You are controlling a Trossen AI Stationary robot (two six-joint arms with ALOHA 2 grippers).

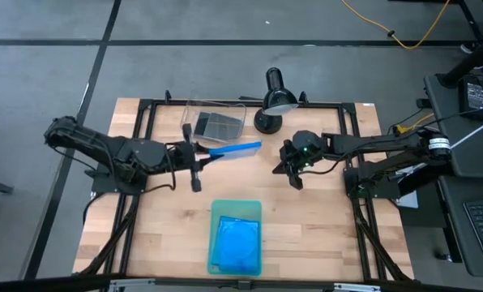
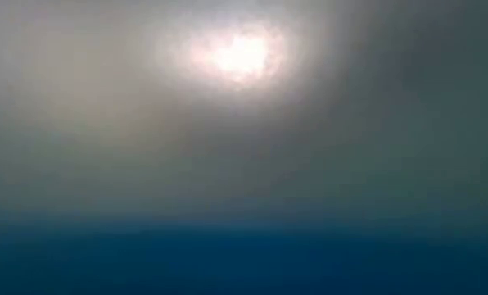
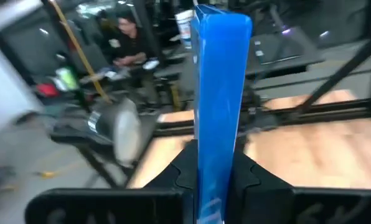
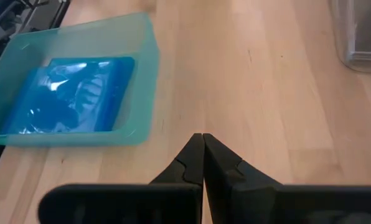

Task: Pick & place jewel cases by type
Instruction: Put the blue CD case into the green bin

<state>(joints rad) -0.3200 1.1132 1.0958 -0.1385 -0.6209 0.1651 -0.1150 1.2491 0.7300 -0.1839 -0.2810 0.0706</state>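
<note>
Left gripper [image 1: 203, 154] | clamped on blue jewel case [image 1: 235, 149] | case juts forward past fingertips, edge-on

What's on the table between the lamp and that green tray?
In the high view, bare wood lies between the lamp and the tray; only the held blue case's tip and the right gripper hang nearby.

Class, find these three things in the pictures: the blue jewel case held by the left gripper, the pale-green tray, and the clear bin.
blue jewel case [image 1: 240, 148], high view, middle of its visible edge.
pale-green tray [image 4: 145, 87], right wrist view, its side wall.
clear bin [image 1: 188, 115], high view, its rim.
</note>
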